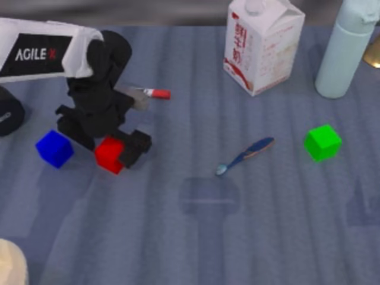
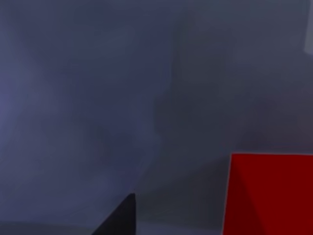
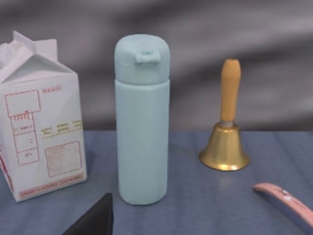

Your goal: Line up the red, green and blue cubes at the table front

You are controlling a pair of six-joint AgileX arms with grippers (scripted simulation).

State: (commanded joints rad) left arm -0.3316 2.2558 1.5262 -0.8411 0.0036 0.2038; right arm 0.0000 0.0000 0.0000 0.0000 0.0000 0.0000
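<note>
Pinching red cube (image 1: 110,154) at desk (image 1: 196,237) left, left pincer (image 1: 122,151) fingers each side. Blue cube (image 1: 54,148) just beside, to its left; green cube (image 1: 322,142) well apart, right. Right pincer out of sight.

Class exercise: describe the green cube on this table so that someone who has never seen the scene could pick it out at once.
Start at the tall pale blue-green bottle at the top view's far right edge of the striped grey-blue table. Nearer the front from it sits the small glossy bright green cube, to the right of the slim blue spoon. It stands alone; the red cube and blue cube lie far left by the left gripper.
</note>
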